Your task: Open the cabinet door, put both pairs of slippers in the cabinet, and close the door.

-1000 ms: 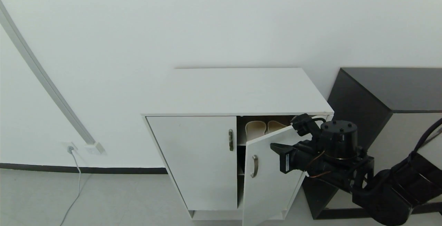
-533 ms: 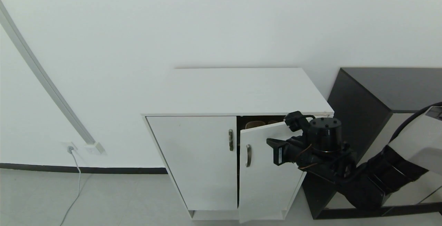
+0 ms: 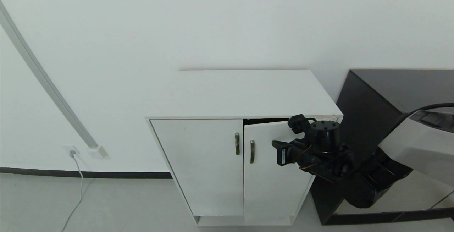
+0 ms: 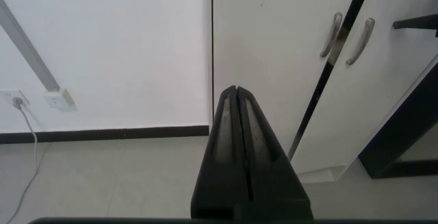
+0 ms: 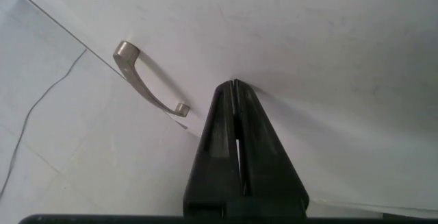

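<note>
Door (image 3: 269,182), smooth white, meets tapered black right fingers (image 5: 220,136).

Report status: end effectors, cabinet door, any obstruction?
Right end effector shut, tip against the right door. Left end effector shut, clear of the cabinet. Door ajar, thin gap at top. Nothing seen blocking it.

Cabinet (image 3: 244,93) in all views: head from above, left wrist low and back, right wrist close against right door (image 5: 328,39).

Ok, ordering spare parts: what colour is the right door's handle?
Dull metallic grey, the handle clearest in the right wrist view.
</note>
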`<state>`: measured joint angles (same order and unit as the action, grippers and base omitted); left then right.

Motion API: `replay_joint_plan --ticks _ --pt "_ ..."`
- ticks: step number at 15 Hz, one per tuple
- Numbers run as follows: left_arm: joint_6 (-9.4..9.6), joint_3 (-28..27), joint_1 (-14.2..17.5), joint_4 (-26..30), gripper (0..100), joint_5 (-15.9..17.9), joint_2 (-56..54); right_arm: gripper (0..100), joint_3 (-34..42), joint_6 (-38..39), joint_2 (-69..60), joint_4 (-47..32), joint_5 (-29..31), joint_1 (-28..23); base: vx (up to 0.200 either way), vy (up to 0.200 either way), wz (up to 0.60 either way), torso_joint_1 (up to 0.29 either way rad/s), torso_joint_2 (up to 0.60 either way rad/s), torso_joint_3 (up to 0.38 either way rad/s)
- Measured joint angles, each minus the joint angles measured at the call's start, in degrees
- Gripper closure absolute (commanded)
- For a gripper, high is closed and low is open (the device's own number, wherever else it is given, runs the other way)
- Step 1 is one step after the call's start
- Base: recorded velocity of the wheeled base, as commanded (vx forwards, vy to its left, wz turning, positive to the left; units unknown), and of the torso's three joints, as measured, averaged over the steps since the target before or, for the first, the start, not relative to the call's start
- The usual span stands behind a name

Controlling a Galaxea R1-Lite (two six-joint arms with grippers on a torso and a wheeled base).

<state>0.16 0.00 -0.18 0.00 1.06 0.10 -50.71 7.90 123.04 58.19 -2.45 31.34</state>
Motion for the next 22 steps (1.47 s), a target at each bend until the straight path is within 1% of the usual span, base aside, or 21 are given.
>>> replay_joint_plan --ticks 9,19,22 --pt "0.0 0.0 0.0 0.0 100 0.0 0.0 100 -3.2 0.0 3.1 0.0 0.1 -1.6 0.0 0.0 0.0 0.0 0.0 0.0" --pt "0.02 0.0 0.0 0.0 100 0.0 0.0 100 -6.9 0.0 5.0 -1.5 0.2 -1.9 0.0 0.0 0.0 0.0 0.0 0.0" --pt "0.02 0.0 0.0 0.0 100 0.0 0.0 100 -6.7 0.0 4.9 -1.5 0.5 -1.9 0.0 0.0 0.0 0.0 0.0 0.0"
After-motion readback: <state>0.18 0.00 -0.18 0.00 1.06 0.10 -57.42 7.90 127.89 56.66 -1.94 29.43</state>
